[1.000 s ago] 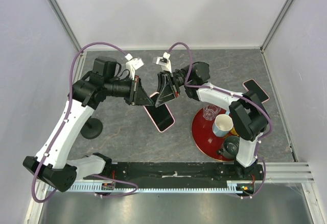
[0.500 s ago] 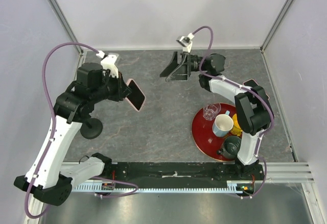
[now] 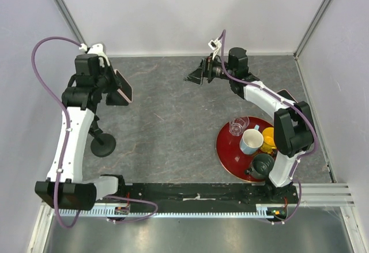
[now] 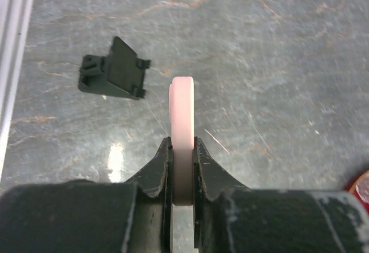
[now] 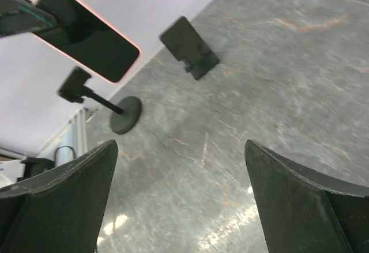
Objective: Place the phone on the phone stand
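The phone (image 3: 121, 87), dark-screened with a pink case, is held in the air at the back left with my left gripper (image 3: 112, 87) shut on it. The left wrist view shows its pink edge (image 4: 182, 112) clamped between the left gripper's (image 4: 182, 144) fingers. The phone stand (image 3: 104, 145), a black disc base with a thin stem, stands on the table below and nearer than the phone, partly behind the left arm. In the right wrist view the phone (image 5: 86, 34) hangs above the stand (image 5: 124, 115). My right gripper (image 3: 195, 76) is open and empty at the back centre (image 5: 180, 149).
A small black folding holder (image 4: 113, 75) (image 5: 189, 46) lies on the grey table near the back left. A red tray (image 3: 222, 144) at the right carries a glass (image 3: 237, 126), a mug (image 3: 251, 140), a yellow cup (image 3: 268, 139) and a dark teapot (image 3: 259, 165). A second phone (image 3: 283, 95) peeks out behind the right arm.
A second ago both grippers met at the phone over mid-table. The right gripper opened, let go and drew back. The left arm carried the phone left and back.
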